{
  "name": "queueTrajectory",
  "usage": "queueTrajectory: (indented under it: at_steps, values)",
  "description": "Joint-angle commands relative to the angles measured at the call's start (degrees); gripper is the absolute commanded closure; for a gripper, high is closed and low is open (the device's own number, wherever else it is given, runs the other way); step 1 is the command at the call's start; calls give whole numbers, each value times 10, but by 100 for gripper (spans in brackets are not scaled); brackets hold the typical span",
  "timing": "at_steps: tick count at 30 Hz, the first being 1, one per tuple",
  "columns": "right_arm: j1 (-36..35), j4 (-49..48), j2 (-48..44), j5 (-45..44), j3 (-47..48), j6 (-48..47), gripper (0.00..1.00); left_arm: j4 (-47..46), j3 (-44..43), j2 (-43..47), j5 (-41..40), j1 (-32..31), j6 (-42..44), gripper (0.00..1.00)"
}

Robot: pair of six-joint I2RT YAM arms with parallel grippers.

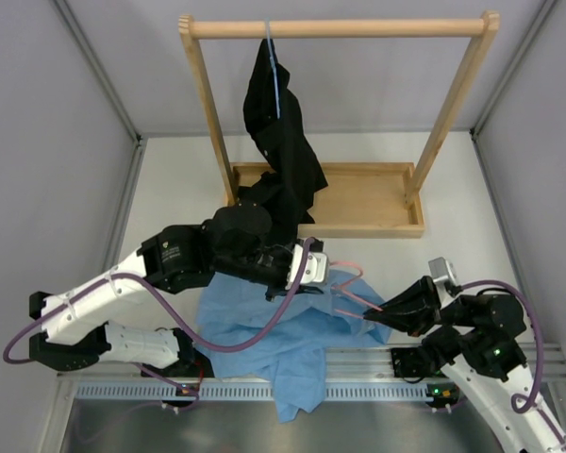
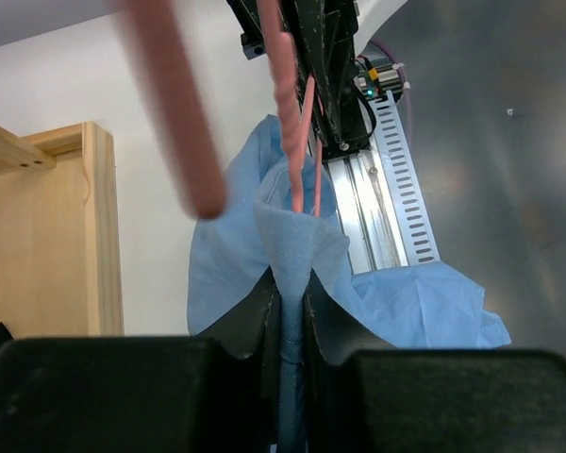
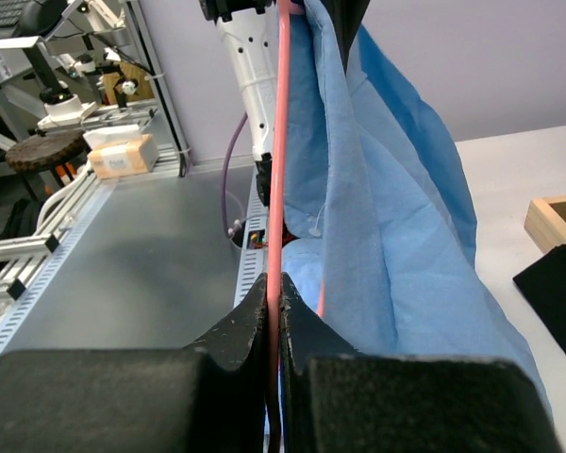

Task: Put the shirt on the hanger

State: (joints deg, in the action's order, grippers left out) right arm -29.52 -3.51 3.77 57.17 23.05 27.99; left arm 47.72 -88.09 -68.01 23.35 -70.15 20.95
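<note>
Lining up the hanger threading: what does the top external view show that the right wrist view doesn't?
Only the top external: the rack's top rail with the pale blue hanger hooked over it. Only the right wrist: up close, the right claw shut on the pink hanger wire, and a cluttered bench off to the side. Both: the blue shirt hanging against that wire, and part of the black garment.

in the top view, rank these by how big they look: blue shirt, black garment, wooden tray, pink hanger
1. blue shirt
2. wooden tray and black garment, too alike to rank
3. pink hanger, only thin wire showing
</note>
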Motion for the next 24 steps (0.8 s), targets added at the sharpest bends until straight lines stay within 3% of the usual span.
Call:
queueTrajectory:
  at_steps: [1,2,6,7,8,9,13,14,20,24]
  values:
    - [-3,-46,7,2,36,-17,100,10,-19,-9,27,2,-1,90]
    - [-3,-46,8,1,37,-19,100,9,-20,-9,28,2,0,100]
    - [-4,-27,10,-14,39,-28,99,2,-16,-4,-14,2,1,100]
    - [-3,-19,9,-27,43,-38,94,-19,-11,2,-32,2,-3,100]
    - [-4,-5,7,-37,46,-44,83,-32,0,12,-52,2,-8,100]
    - [-3,32,5,-52,57,-55,54,-46,7,18,-73,2,-19,100]
    - [-4,160,-8,-174,92,-108,31,-111,42,56,-186,2,-41,100]
    - [-4,179,-15,-197,100,-111,21,-136,49,72,-204,2,-47,100]
    - [-3,280,-32,-360,167,-97,10,-225,92,110,-411,2,-100,100]
    - [-3,273,-9,-363,165,-42,11,-271,112,121,-429,2,-136,100]
